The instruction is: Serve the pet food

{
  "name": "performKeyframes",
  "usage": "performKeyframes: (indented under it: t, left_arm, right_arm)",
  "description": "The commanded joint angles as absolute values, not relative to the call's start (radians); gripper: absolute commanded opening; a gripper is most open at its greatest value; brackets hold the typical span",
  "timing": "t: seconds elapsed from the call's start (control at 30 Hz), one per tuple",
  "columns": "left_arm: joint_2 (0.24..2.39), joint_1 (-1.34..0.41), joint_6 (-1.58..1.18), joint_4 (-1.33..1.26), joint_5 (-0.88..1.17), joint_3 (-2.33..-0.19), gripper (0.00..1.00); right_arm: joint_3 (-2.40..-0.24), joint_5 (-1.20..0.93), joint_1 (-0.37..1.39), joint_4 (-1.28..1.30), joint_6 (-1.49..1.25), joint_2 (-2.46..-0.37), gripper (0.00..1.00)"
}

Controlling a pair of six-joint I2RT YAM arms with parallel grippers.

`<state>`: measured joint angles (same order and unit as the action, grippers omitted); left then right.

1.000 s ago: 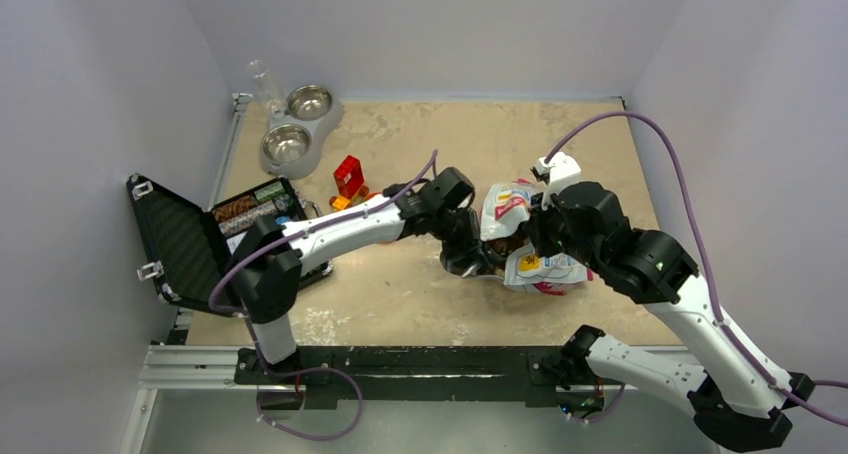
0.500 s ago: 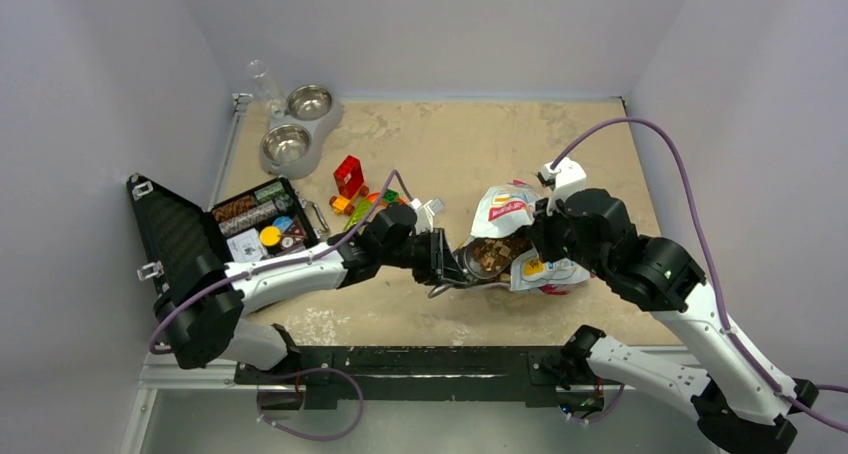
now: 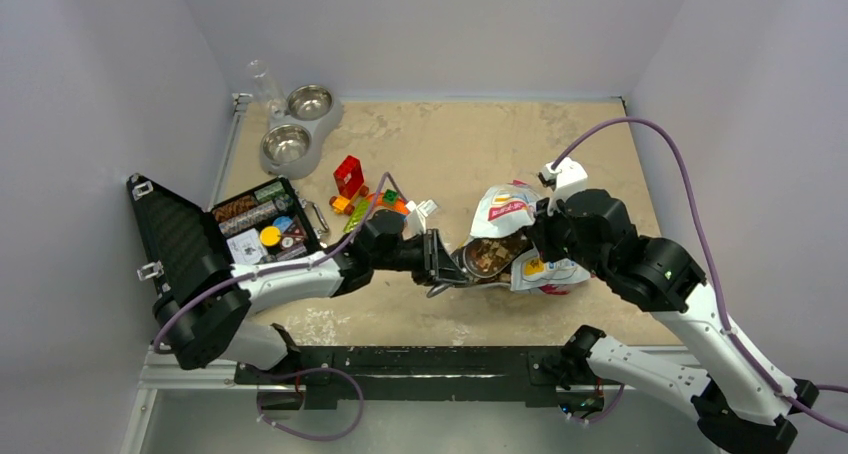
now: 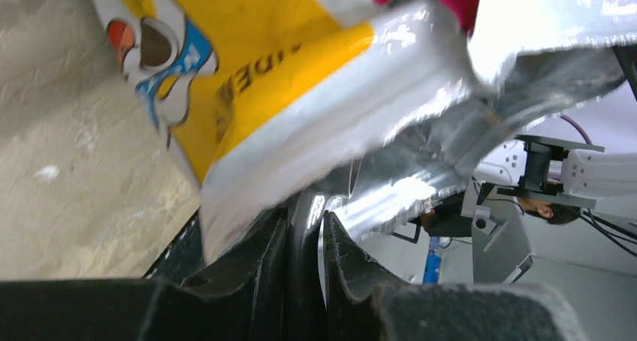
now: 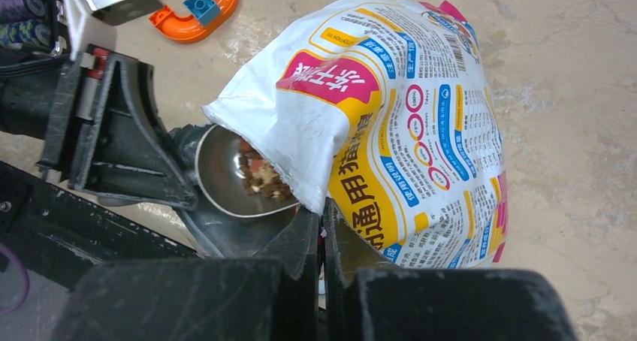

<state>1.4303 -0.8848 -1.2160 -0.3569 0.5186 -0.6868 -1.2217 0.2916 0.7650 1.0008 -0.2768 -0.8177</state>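
Observation:
The pet food bag, white with yellow and pink print, lies open at table centre. My right gripper is shut on the bag's raised upper mouth edge. My left gripper is shut on the handle of a metal scoop, which sits at the bag's mouth. Brown kibble lies in the scoop, partly under the bag's flap in the right wrist view. The left wrist view shows the bag's foil and yellow side close above my jaws.
A double steel pet bowl with a clear bottle stands at the far left. An open black case with small items lies at the left. Colourful toy blocks and an orange ring lie between the case and the bag.
My left arm has pulled back to the left, drawing the scoop out to the bag's mouth with kibble in it. The right gripper has kept its hold on the bag.

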Motion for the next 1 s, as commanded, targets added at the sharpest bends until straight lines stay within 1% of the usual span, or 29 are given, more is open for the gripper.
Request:
performKeyframes:
  t: [0.0,0.03,0.07,0.1,0.13,0.2,0.23,0.27,0.33,0.4,0.57,0.83,0.97]
  left_arm:
    - [1.334,-0.83,-1.188,-0.423,0.539,-0.665,0.0]
    - [1.397,-0.817,-1.187,-0.429,0.605,-0.716,0.0]
    - [1.434,-0.813,-1.234,-0.515,0.663,-0.729,0.0]
    - [1.433,-0.813,-1.286,-0.593,0.682,-0.696,0.0]
    - [1.394,-0.815,-1.305,-0.631,0.677,-0.622,0.0]
    - [1.302,-0.82,-1.267,-0.551,0.63,-0.562,0.0]
    - [1.301,-0.817,-1.253,-0.537,0.615,-0.571,0.0]
    - [1.337,-0.809,-1.259,-0.546,0.642,-0.599,0.0]
    - [1.42,-0.809,-1.337,-0.69,0.672,-0.618,0.0]
    - [1.374,-0.81,-1.365,-0.728,0.648,-0.564,0.0]
    - [1.207,-0.777,-1.327,-0.545,0.651,-0.48,0.0]
    - [1.001,-0.775,-1.272,-0.169,0.684,-0.531,0.0]
    - [0.888,-0.773,-1.275,-0.031,0.693,-0.542,0.0]
  right_arm:
    - [-1.272,0.334,0.762,0.939,-0.275,-0.792,0.0]
    - [-1.276,0.327,0.762,0.937,-0.268,-0.799,0.0]
    - [-1.286,0.326,0.762,0.941,-0.263,-0.81,0.0]
    - [-1.298,0.332,0.762,0.948,-0.259,-0.82,0.0]
    - [-1.31,0.34,0.762,0.953,-0.254,-0.827,0.0]
    - [-1.316,0.342,0.762,0.939,-0.244,-0.823,0.0]
    - [-1.312,0.333,0.762,0.93,-0.241,-0.822,0.0]
    - [-1.312,0.32,0.762,0.924,-0.238,-0.826,0.0]
    - [-1.326,0.314,0.762,0.935,-0.235,-0.843,0.0]
    - [-1.325,0.329,0.761,0.936,-0.232,-0.843,0.0]
    - [-1.322,0.332,0.761,0.936,-0.23,-0.841,0.0]
    - [-1.297,0.387,0.758,0.958,-0.254,-0.81,0.0]
    - [-1.306,0.413,0.755,0.961,-0.267,-0.814,0.0]
